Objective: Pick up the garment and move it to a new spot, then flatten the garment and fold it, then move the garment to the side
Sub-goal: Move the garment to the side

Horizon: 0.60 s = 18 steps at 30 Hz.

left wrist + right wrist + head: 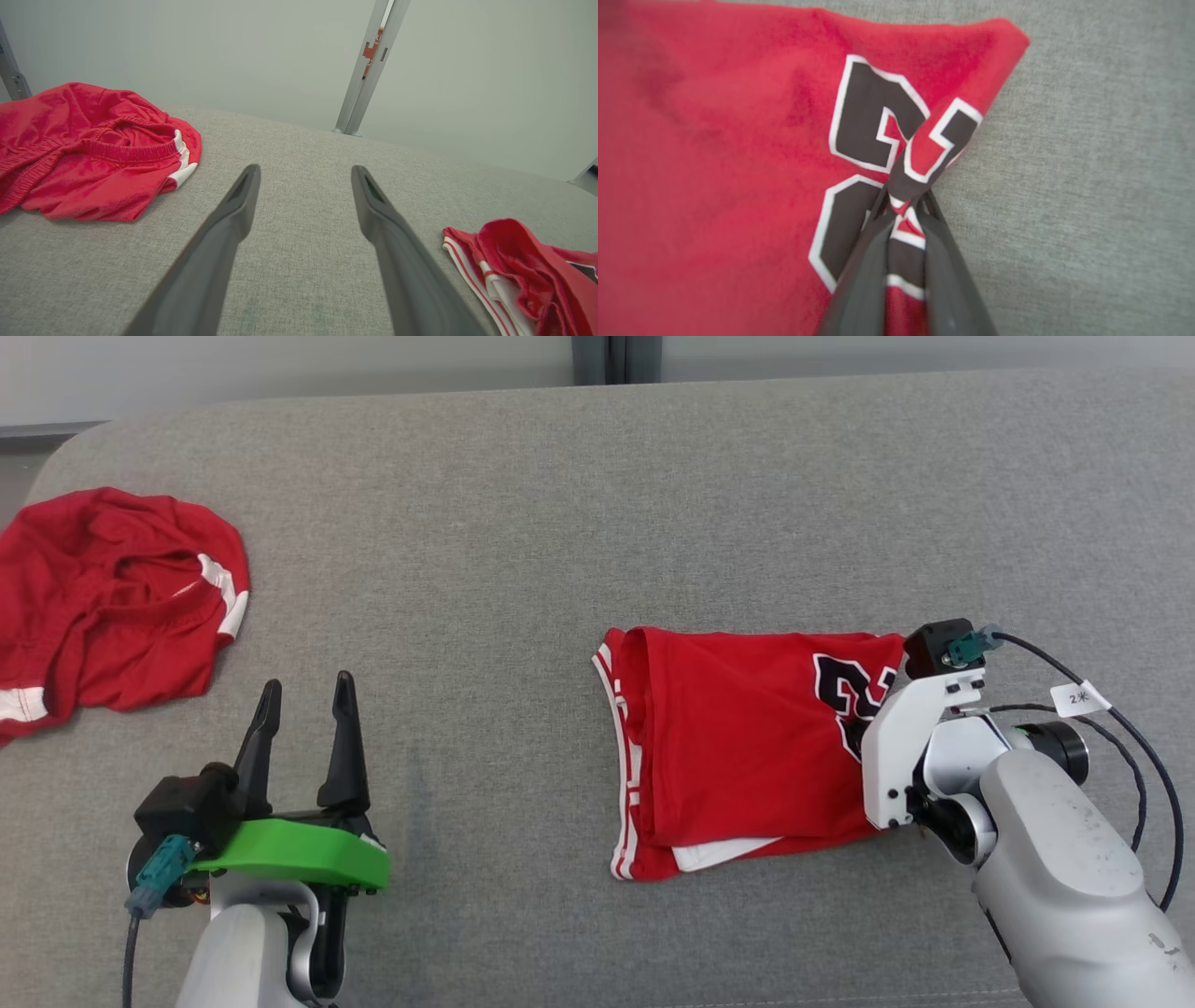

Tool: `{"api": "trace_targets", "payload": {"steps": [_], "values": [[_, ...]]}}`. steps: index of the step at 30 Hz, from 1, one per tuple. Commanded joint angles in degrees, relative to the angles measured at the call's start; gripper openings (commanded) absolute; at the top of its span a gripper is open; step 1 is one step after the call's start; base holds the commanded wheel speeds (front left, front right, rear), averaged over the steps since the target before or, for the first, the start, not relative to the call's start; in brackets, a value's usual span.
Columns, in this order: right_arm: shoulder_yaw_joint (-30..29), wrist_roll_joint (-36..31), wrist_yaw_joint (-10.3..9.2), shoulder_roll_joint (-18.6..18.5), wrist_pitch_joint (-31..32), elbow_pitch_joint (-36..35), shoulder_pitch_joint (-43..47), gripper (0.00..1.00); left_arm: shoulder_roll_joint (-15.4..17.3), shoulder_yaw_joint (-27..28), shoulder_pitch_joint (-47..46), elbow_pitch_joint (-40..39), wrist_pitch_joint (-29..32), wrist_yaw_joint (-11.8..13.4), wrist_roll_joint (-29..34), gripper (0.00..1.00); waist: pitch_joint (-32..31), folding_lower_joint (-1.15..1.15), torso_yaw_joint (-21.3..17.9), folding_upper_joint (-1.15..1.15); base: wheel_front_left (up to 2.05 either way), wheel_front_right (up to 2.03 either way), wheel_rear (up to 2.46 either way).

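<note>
One garment edge seems pinched by right tool.

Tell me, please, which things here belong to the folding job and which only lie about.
In the job:
- jersey, folded, lying on the grey surface
- right gripper, shut on the jersey's numbered edge

Lying about:
- shorts, crumpled at the far left, touched by nothing
- left gripper, open, holding nothing, between the two garments
</note>
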Motion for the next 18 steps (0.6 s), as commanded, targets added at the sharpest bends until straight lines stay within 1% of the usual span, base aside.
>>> {"api": "trace_targets", "payload": {"steps": [1,4,7,9,13,18], "values": [[1.18,-0.55,-0.15,-1.42,0.76,0.82,0.96,0.0,0.11,0.33,-0.91,-0.33,-0.16,-0.16,0.41,1.0,0.85,0.0,-1.02,0.0,0.0,0.0,0.0],[4.12,-0.89,-0.22,-3.65,-0.32,-1.32,-1.9,0.0,0.1,0.97,-1.27,-1.08,-0.16,-0.16,0.99,1.0,2.3,0.0,-3.14,0.0,0.0,0.0,0.0],[5.41,-0.04,-0.18,-4.49,-2.66,-2.93,-5.1,0.0,0.14,1.53,-1.88,-2.36,-0.17,-0.16,1.44,1.0,4.16,0.0,-6.01,0.0,0.0,0.0,0.0],[6.17,-0.38,-0.13,-5.13,-4.56,-3.33,-7.4,0.0,0.97,1.78,-2.07,-3.19,-0.16,-0.16,2.09,1.0,5.74,0.0,-8.57,0.0,0.0,0.0,0.0],[5.85,-1.3,-0.13,-7.38,-9.26,-2.12,-11.67,0.0,2.7,1.98,-2.91,-5.65,-0.1,-0.16,3.47,1.0,8.92,0.0,-13.35,0.0,0.0,0.0,0.0],[4.87,-3.45,-0.13,-11.2,-14.16,0.58,-16.5,0.0,4.05,2.57,-4.46,-9.84,-0.1,-0.16,6.09,1.0,13.37,0.0,-16.9,0.0,0.0,0.0,0.0]]}}
